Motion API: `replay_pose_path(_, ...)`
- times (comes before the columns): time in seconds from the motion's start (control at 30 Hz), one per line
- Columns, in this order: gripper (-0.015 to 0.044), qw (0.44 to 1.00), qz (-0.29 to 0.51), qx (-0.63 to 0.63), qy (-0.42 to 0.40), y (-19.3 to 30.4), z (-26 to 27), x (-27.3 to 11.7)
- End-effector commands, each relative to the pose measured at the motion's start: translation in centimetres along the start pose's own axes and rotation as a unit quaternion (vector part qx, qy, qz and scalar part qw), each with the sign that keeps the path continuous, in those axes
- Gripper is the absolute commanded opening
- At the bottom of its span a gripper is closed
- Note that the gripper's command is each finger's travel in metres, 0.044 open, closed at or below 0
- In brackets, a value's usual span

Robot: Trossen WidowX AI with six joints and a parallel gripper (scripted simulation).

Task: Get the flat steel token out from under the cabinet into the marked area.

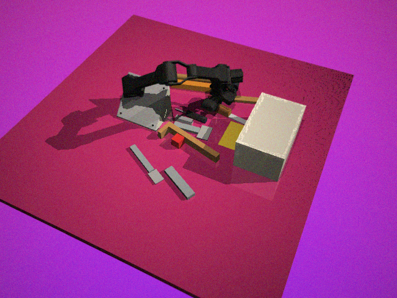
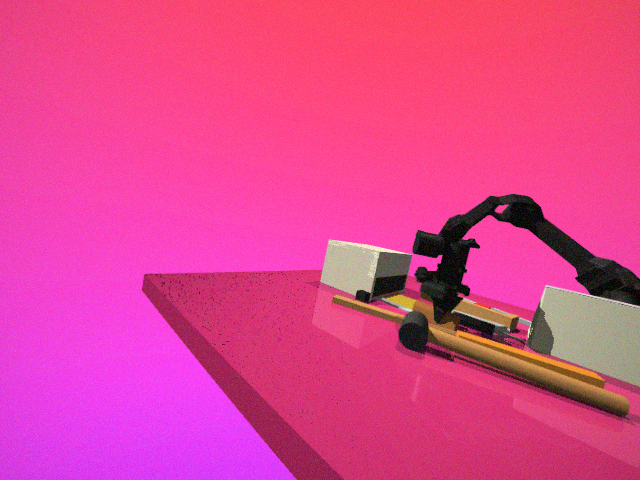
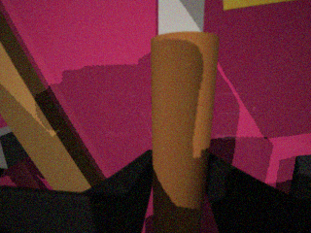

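3 views: high oblique top, low distant exterior sidelong, close wrist facing tableward; top and exterior both spanning cabinet [image 1: 270, 125] [image 2: 348, 266].

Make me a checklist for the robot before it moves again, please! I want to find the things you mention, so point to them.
1. Black gripper [image 1: 215, 107] [image 2: 440, 316] [image 3: 177, 156] shut on the round orange-brown wooden handle [image 1: 224, 110] [image 3: 177, 107]: ok.
2. Flat grey metal blade [image 1: 237, 118] [image 3: 177, 15] at the handle's far end: ok.
3. Flat yellow marked area [image 1: 230, 136] [image 2: 400, 300] [image 3: 258, 4] in front of the boxy cream cabinet [image 1: 272, 125] [image 2: 348, 266]: ok.
4. Flat steel token lying wholly inside the yellow area: cannot tell, the cabinet hides part of it.
5. Tool put down and gripper open: not ok.
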State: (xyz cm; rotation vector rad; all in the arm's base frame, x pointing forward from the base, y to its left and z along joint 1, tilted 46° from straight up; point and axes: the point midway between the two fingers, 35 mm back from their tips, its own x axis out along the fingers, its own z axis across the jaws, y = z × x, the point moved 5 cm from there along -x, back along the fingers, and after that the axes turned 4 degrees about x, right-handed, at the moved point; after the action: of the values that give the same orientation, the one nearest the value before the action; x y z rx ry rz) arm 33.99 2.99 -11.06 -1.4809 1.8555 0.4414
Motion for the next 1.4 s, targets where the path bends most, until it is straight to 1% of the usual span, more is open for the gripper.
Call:
replay_pose_path(0.0, 0.0000, 1.000, 0.002, 0.000, 0.001, 0.8, -0.1, 0.1)
replay_pose_path(1.37, 0.0000, 1.000, 0.003, -0.001, 0.001, 6.5, -0.1, 0.1)
